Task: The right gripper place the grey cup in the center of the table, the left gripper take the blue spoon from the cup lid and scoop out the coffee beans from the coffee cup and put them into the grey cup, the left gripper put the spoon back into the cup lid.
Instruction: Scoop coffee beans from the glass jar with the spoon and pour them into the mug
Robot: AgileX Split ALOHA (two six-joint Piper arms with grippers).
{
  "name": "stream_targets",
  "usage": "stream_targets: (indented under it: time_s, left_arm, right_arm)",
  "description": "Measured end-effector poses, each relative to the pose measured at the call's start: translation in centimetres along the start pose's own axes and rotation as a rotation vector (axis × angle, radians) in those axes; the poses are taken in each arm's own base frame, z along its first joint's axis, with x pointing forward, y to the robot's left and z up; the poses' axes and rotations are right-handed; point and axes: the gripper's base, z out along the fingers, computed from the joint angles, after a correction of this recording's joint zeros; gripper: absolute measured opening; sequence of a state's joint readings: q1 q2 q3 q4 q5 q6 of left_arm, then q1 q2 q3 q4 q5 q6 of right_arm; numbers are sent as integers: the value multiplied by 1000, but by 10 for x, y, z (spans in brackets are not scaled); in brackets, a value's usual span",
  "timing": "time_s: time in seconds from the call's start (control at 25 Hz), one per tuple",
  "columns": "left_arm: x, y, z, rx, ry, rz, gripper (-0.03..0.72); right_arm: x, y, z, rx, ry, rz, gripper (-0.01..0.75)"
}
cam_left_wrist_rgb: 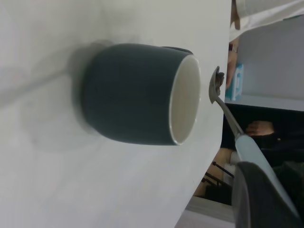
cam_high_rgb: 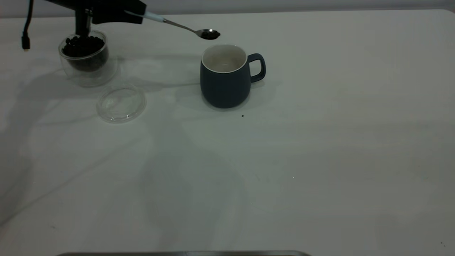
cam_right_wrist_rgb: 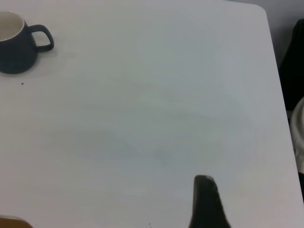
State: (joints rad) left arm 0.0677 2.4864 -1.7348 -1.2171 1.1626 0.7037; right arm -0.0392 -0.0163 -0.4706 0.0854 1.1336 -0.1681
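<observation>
My left gripper [cam_high_rgb: 132,14] is at the far left of the table, above the coffee cup, shut on the pale handle of the blue spoon [cam_high_rgb: 177,25]. The spoon's bowl carries coffee beans [cam_high_rgb: 210,34] and hovers just above the far rim of the grey cup [cam_high_rgb: 224,78], slightly to its left. The grey cup stands upright mid-table, white inside, handle to the right. In the left wrist view the spoon [cam_left_wrist_rgb: 223,102] is close beside the grey cup's [cam_left_wrist_rgb: 137,92] rim. The coffee cup [cam_high_rgb: 89,67] holds a heap of beans [cam_high_rgb: 83,45]. The cup lid [cam_high_rgb: 121,103] lies empty in front of it.
The right gripper [cam_right_wrist_rgb: 205,202] is out of the exterior view, over bare table [cam_high_rgb: 320,160] to the right of the grey cup [cam_right_wrist_rgb: 16,47]. A dark speck [cam_high_rgb: 242,115] lies just in front of the mug. A black cable [cam_high_rgb: 25,35] hangs at the far left.
</observation>
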Motion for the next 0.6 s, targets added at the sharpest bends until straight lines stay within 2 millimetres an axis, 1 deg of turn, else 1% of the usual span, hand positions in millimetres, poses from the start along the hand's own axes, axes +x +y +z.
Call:
stream_targets:
  time_s: [0.32,0.6]
  left_arm:
    - [2,-8,15,13,24,21,131]
    - [3,-11,21,16,36,121,131]
  right_arm:
    - [0,0,0,0,0,0,459]
    - [0,0,0,0,0,0,459]
